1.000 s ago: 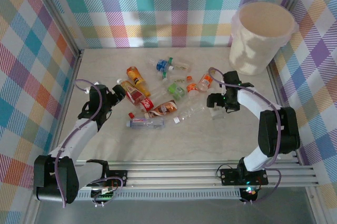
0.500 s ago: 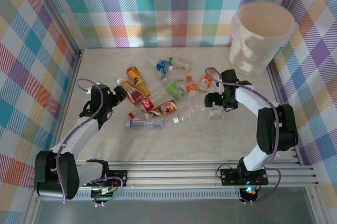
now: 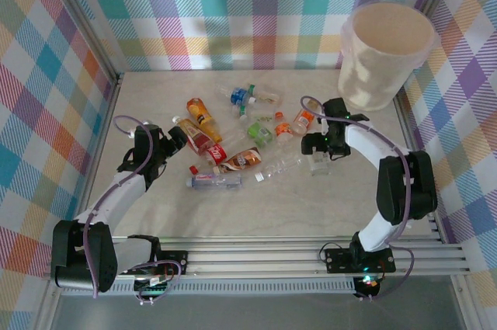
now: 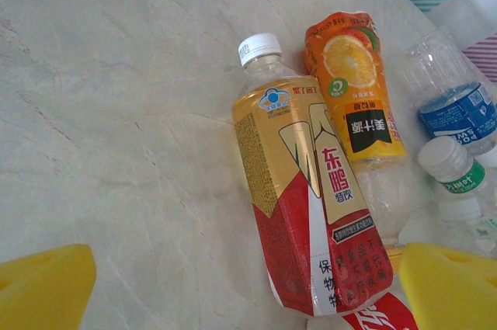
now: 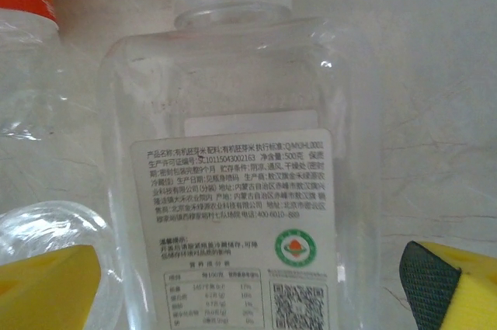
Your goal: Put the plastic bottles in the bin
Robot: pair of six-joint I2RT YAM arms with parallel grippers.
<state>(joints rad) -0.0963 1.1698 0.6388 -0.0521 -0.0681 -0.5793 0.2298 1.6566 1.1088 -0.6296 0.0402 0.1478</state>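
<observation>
The left end effector (image 4: 248, 291) gapes wide astride a red-and-gold labelled bottle (image 4: 311, 213) without gripping it, and bare desk (image 4: 116, 112) lies to the bottle's left. The right end effector (image 5: 248, 291) is equally spread around a clear bottle (image 5: 233, 190). The bin (image 3: 373, 74) stands in the far right corner, with open desk between it and the clustered plastic bottles (image 3: 237, 159).

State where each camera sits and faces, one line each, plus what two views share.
Top external: above and behind, looking down on the table and bin; left arm and right arm show.
Left wrist: looks down at a red-gold bottle; its fingers frame the bottom corners.
Right wrist: close over a clear bottle; its fingers likewise.
Shared: the red-gold bottle also shows from above.
</observation>
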